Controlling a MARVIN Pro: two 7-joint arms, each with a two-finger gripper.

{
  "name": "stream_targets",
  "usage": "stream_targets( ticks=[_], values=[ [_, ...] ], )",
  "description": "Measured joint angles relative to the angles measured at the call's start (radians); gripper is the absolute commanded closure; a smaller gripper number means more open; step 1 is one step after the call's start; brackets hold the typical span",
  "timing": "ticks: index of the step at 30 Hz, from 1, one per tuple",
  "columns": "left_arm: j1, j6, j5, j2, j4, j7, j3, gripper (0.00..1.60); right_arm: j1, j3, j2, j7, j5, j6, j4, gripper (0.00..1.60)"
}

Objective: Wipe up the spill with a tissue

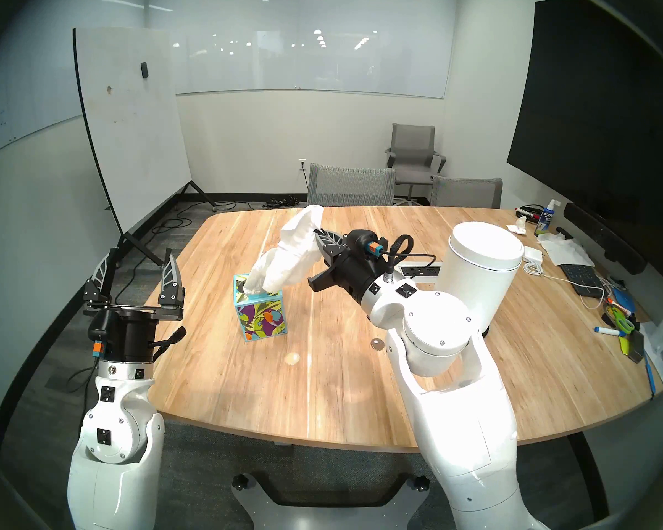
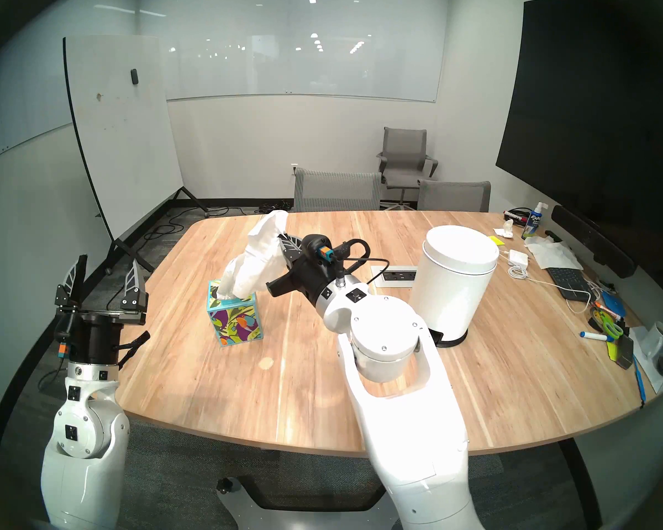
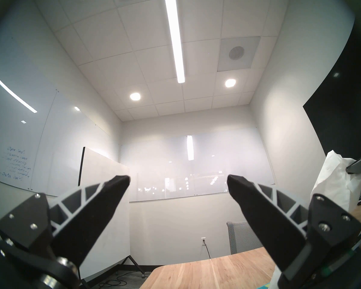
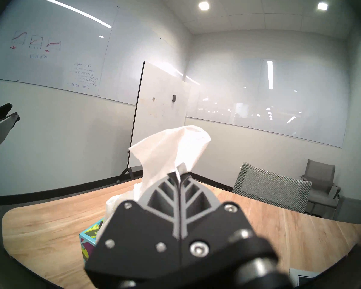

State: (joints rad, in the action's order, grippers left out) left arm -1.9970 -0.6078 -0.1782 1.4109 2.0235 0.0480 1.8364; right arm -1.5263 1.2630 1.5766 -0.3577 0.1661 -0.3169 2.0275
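Right arm (image 1: 437,349) stretches out toward eleven o'clock over the table, wrist near level, right gripper (image 4: 180,173) pinched tight, fingers (image 4: 188,190) pressed together on a tissue (image 4: 171,148). Left arm (image 1: 115,422) stands upright at nine o'clock off the table edge, left gripper (image 3: 178,179) pointing forward and up, fingers (image 3: 238,184) spread wide, holding nothing.

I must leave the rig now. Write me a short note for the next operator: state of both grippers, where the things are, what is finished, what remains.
Right gripper: shut on the tissue, lifted above the tissue box; its lower end is still in the box's opening.
Left gripper: open, empty, pointing forward and up beside the table.
Spill: pale blot in front of the box, dark blot near the right arm. Both unwiped.
Done: tissue grasped.
Left: pull it free, wipe both blots.
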Motion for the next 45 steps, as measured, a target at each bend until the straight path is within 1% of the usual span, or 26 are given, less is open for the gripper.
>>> stream_targets(
  ticks=[9,16,30,38,45],
  values=[
    [0.0,0.0,0.0,0.0,0.0,0.0,0.0,0.0,-0.04,0.006,-0.01,0.003,-0.004,0.012,0.018,1.6],
    [0.0,0.0,0.0,0.0,0.0,0.0,0.0,0.0,-0.074,0.005,-0.029,-0.001,-0.005,0.012,0.039,1.6],
    [0.0,0.0,0.0,0.0,0.0,0.0,0.0,0.0,-0.164,0.012,-0.076,-0.038,-0.02,0.001,0.071,1.6],
    [0.0,0.0,0.0,0.0,0.0,0.0,0.0,0.0,-0.193,0.03,-0.1,-0.068,-0.031,-0.021,0.062,1.6],
    [0.0,0.0,0.0,0.0,0.0,0.0,0.0,0.0,-0.192,0.023,-0.116,-0.108,-0.039,-0.058,0.018,1.6]
  ],
)
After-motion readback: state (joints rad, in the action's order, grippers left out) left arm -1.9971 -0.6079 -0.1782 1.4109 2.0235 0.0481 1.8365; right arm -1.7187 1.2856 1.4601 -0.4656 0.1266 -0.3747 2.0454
